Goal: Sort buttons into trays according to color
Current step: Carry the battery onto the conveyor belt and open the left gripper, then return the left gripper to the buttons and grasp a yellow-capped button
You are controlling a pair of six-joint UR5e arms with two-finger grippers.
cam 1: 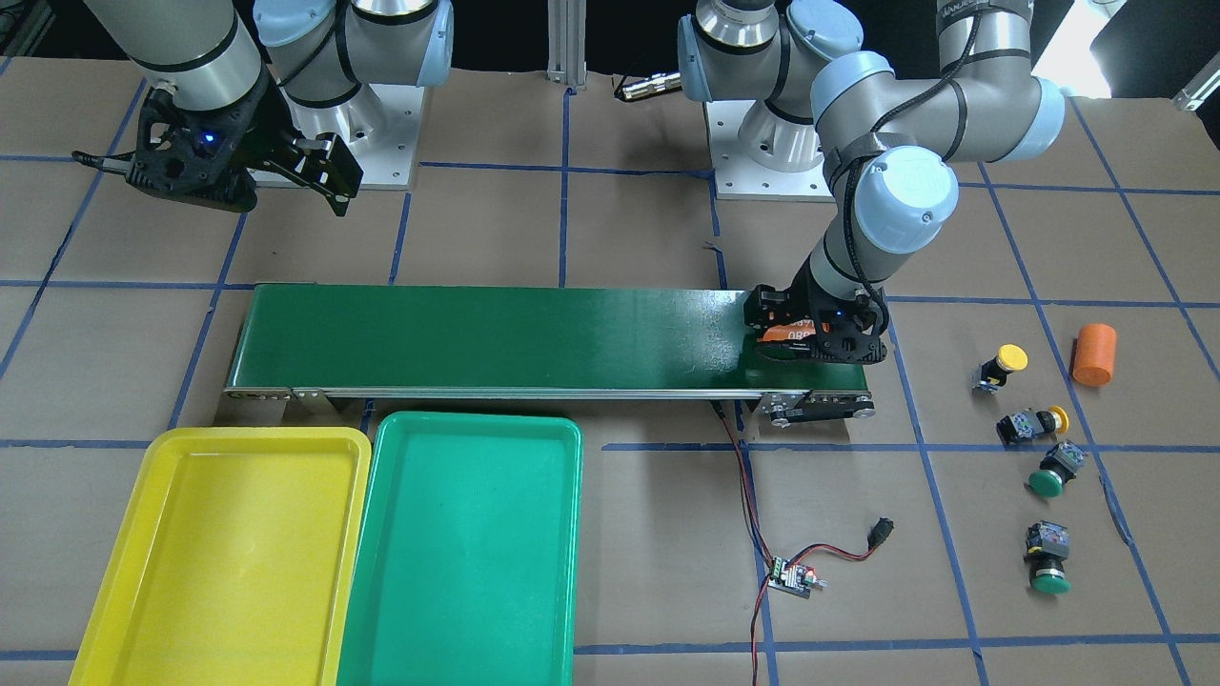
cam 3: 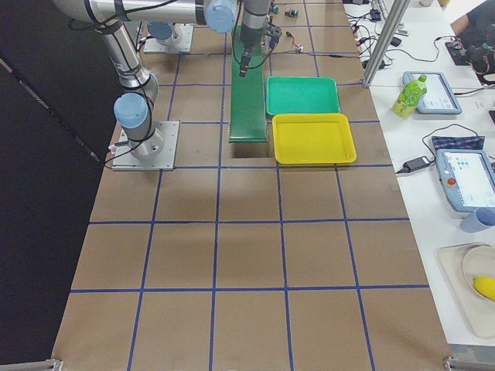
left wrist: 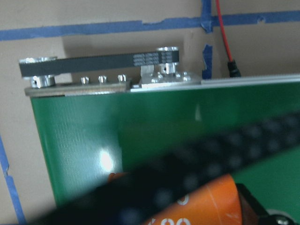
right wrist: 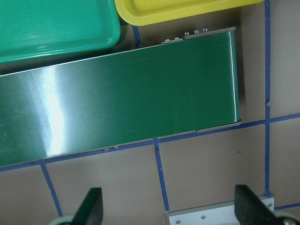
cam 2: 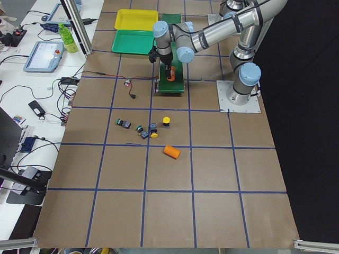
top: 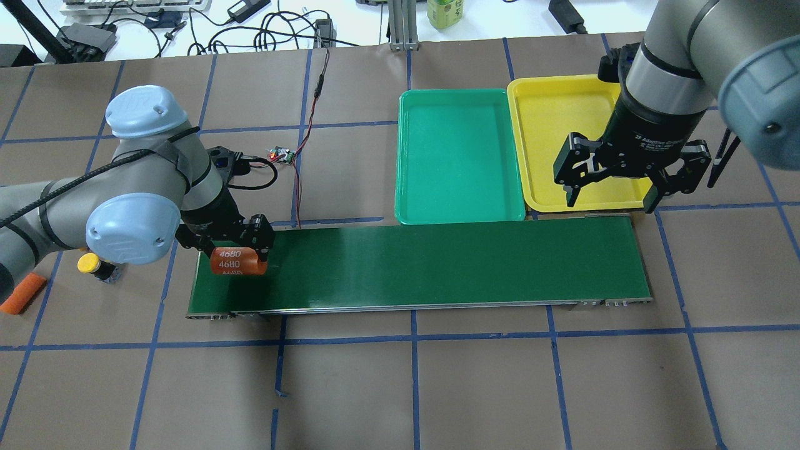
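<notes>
Two yellow-capped buttons [cam 1: 1001, 367] [cam 1: 1034, 422] and two green-capped buttons [cam 1: 1053, 472] [cam 1: 1047, 562] lie on the brown table beyond the conveyor's end on my left side. The yellow tray [cam 1: 219, 553] and the green tray [cam 1: 467, 553] sit side by side, both empty. My left gripper [top: 236, 257] is low over the left end of the belt, shut on an orange cylinder [top: 234, 262] marked 4680. My right gripper [top: 612, 201] hangs open and empty above the belt's right end, at the yellow tray's [top: 556, 137] near edge.
The long dark-green conveyor belt [top: 437, 262] runs across the table in front of the trays. A second orange cylinder [cam 1: 1093, 354] lies beside the buttons. A small circuit board [cam 1: 791, 576] with red and black wires lies by the green tray.
</notes>
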